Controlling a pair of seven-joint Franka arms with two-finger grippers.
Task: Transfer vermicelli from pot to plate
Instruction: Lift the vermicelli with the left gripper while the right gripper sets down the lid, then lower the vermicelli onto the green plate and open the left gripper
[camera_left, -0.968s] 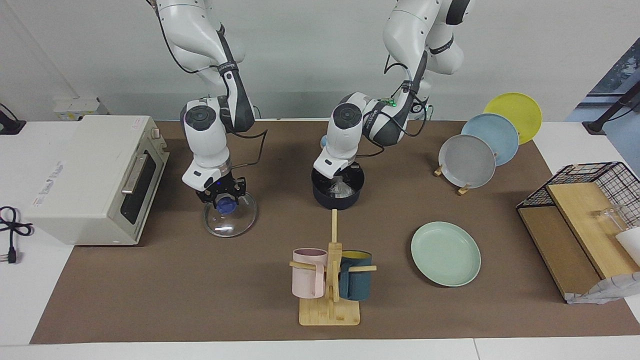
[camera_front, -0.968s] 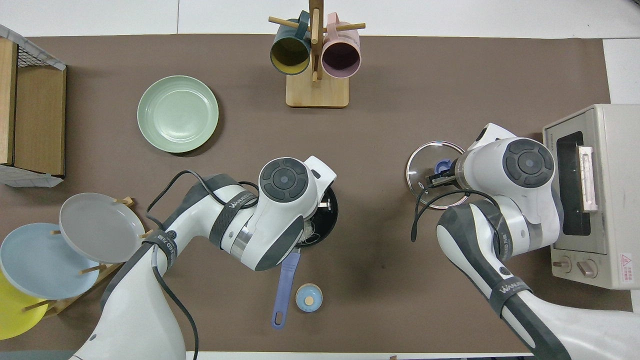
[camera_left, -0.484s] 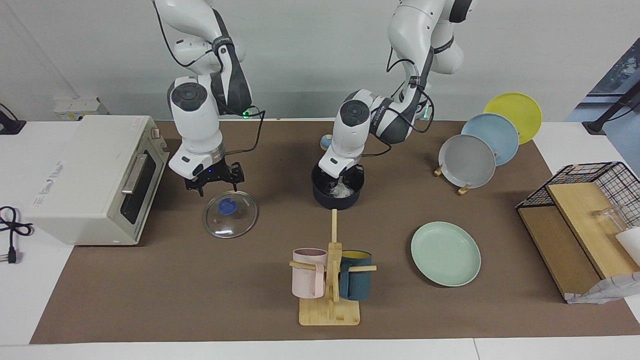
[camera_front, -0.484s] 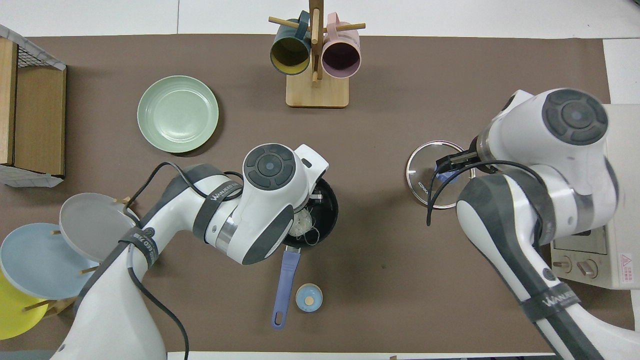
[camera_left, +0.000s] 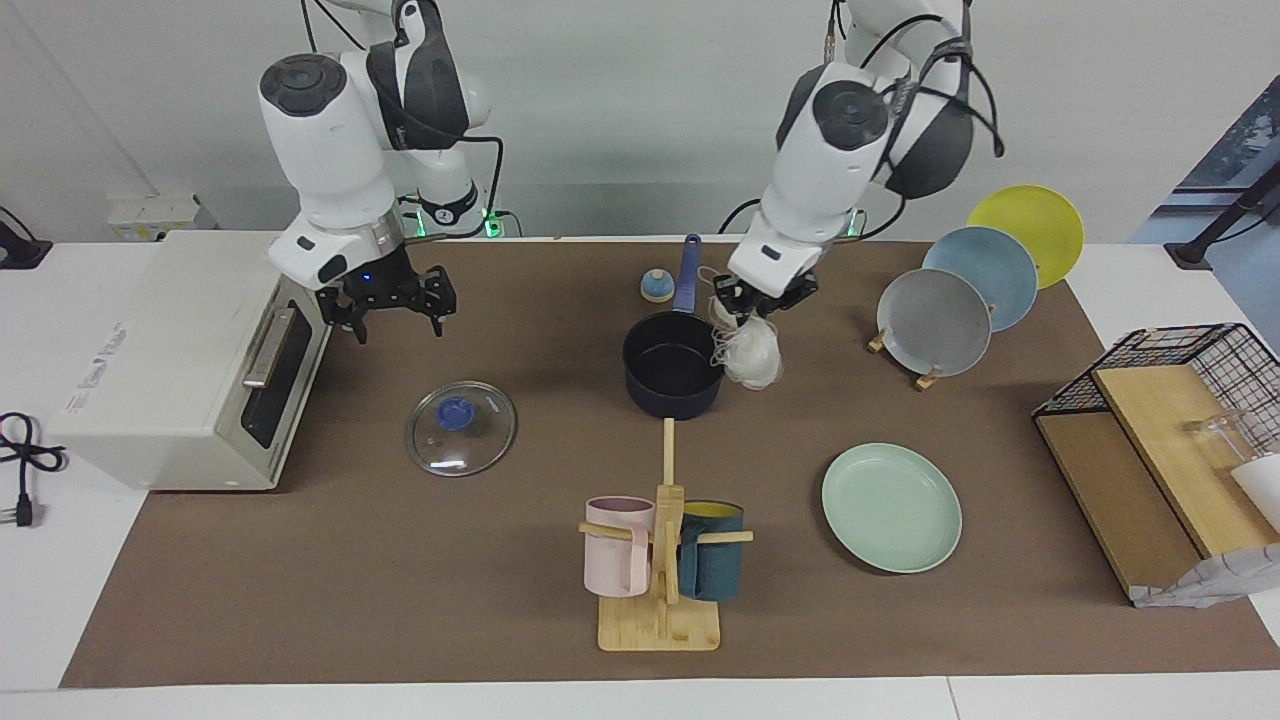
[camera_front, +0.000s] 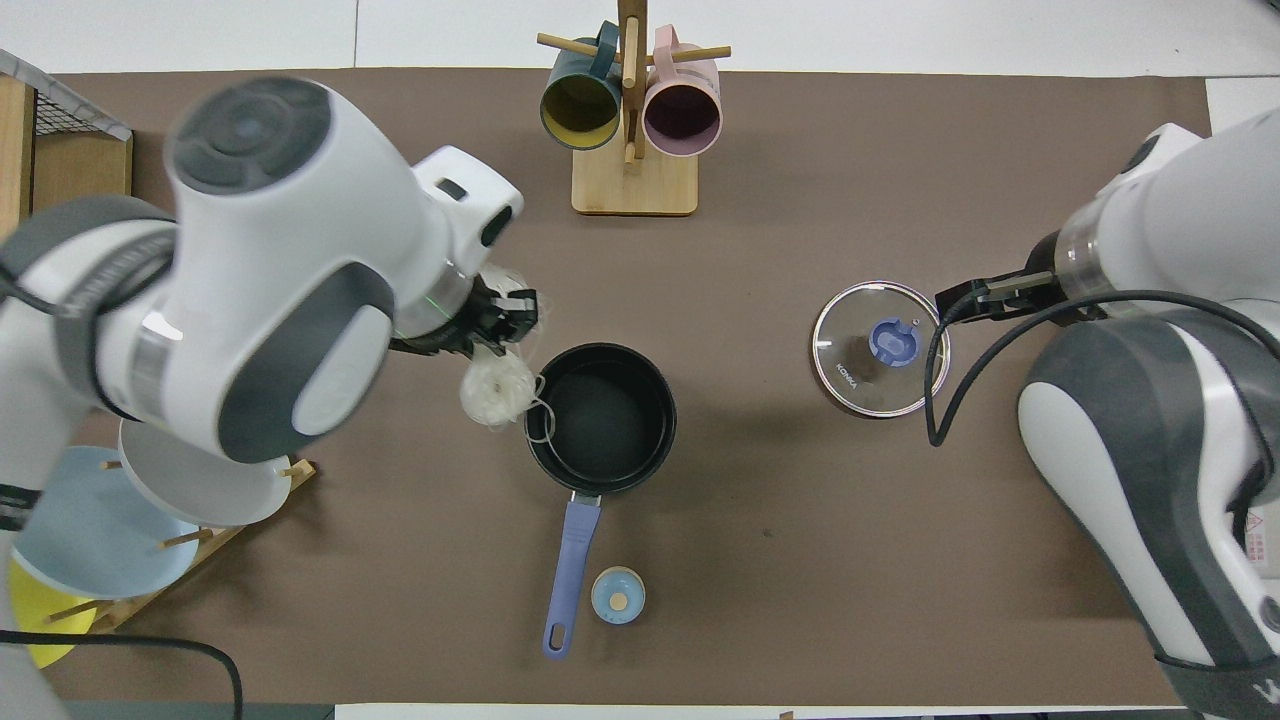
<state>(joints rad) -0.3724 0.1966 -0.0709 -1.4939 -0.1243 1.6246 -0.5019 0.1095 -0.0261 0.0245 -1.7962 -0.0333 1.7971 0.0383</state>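
Observation:
My left gripper (camera_left: 757, 300) is shut on a whitish clump of vermicelli (camera_left: 752, 352), which hangs in the air just beside the pot's rim, toward the left arm's end. In the overhead view the left gripper (camera_front: 505, 320) and clump (camera_front: 495, 388) show, with loose strands trailing over the rim. The navy pot (camera_left: 672, 375) stands mid-table; its inside (camera_front: 600, 418) shows black and bare, and its blue handle (camera_front: 570, 560) points toward the robots. The mint-green plate (camera_left: 891, 507) lies farther from the robots than the pot; my left arm hides it in the overhead view. My right gripper (camera_left: 385, 305) is open, empty and raised.
A glass lid (camera_left: 461, 427) with a blue knob lies below my right gripper, beside a toaster oven (camera_left: 190, 355). A mug rack (camera_left: 660, 560) stands farther out than the pot. A rack of grey, blue and yellow plates (camera_left: 940, 320), a wire basket (camera_left: 1170, 420) and a small blue knob (camera_left: 656, 287) are also here.
My left gripper has lifted the vermicelli clump out of the pot and moved it toward the left arm's end. My right gripper let go of the glass lid and rose toward the oven.

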